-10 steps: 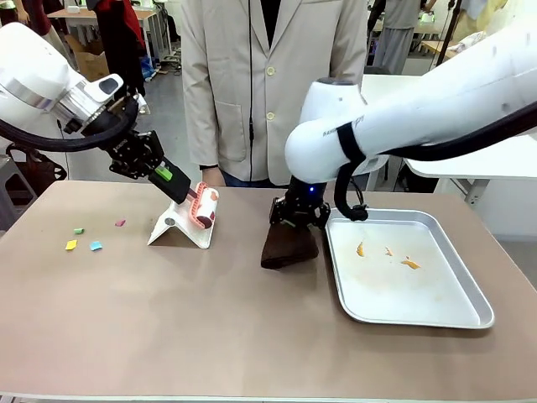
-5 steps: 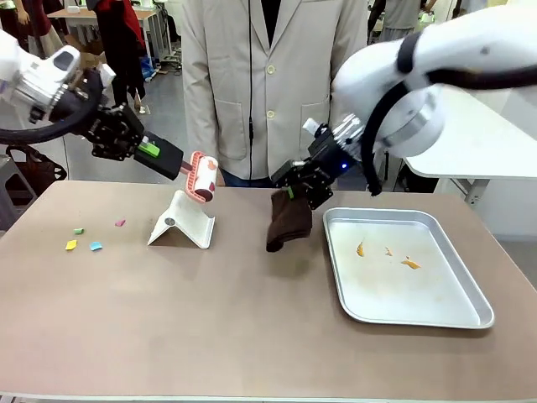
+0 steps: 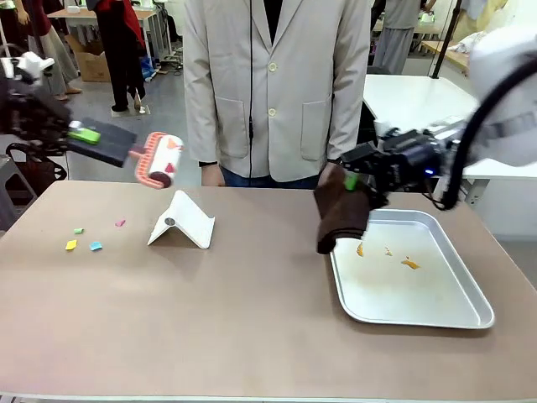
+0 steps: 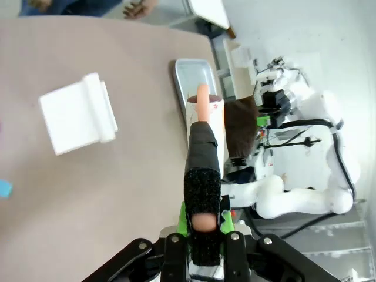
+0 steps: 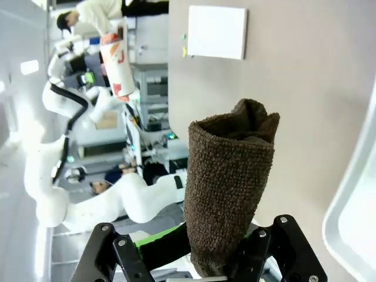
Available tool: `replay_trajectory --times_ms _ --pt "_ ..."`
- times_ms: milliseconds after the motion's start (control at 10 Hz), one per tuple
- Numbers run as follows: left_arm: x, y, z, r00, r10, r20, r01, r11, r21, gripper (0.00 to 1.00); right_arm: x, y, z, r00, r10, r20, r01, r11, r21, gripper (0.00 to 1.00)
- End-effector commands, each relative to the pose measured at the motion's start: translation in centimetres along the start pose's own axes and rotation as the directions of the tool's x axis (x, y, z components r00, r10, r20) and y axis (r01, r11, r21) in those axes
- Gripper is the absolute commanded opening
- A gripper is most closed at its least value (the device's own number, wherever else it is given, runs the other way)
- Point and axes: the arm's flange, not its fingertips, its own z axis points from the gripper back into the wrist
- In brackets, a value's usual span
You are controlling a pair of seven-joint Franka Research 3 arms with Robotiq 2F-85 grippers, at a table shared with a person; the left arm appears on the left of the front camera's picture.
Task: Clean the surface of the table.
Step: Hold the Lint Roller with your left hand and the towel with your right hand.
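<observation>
L end effector [image 3: 88,136], clamped on lint roller [image 3: 158,159] handle, has swung up & left off white stand [image 3: 183,220]. R end effector [image 3: 359,179], pinching brown cloth [image 3: 340,217], has moved right to tray [image 3: 470,281] edge. Below both lies desk [image 3: 210,319], neither touching it.

Robotics lab, white work tables [image 3: 403,101] behind

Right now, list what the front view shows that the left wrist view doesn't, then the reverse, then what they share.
Front view adds: a person's beige buttoned jacket, orange scraps in the silver metal tray. Left wrist view adds: the right arm's white base. Shared: the brownish-taupe table, white folded stand, pink-and-white lint roller in the left jaws, dark brown terry cloth in the right jaws, the tray.
</observation>
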Motion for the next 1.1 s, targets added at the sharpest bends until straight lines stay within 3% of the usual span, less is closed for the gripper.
replay_trajectory --times_ms 0,300,600,800,1000 --pt "-2.6 1.6 3.8 0.999 0.05 0.007 -0.049 0.996 -0.081 0.0 -2.7 -1.0 2.7 0.993 -0.04 0.107 0.035 0.998 0.047 0.0" --pt "-7.1 6.5 9.7 0.991 0.085 -0.105 -0.096 0.989 -0.115 0.0 -4.6 -5.8 10.1 0.966 -0.146 0.212 0.115 0.982 0.15 0.0" --pt "-10.0 9.9 12.9 0.992 0.058 -0.109 -0.073 0.987 -0.144 0.0 -5.8 -10.1 15.8 0.931 -0.246 0.271 0.177 0.951 0.255 0.0" --pt "-10.8 12.5 14.0 0.998 0.041 -0.04 -0.049 0.971 -0.232 0.0 -6.7 -12.6 17.6 0.923 -0.249 0.293 0.161 0.943 0.292 0.0" --pt "-9.6 13.3 13.2 0.994 0.091 -0.06 -0.103 0.965 -0.24 0.0 -7.1 -12.5 17.5 0.913 -0.238 0.331 0.152 0.952 0.266 0.0"
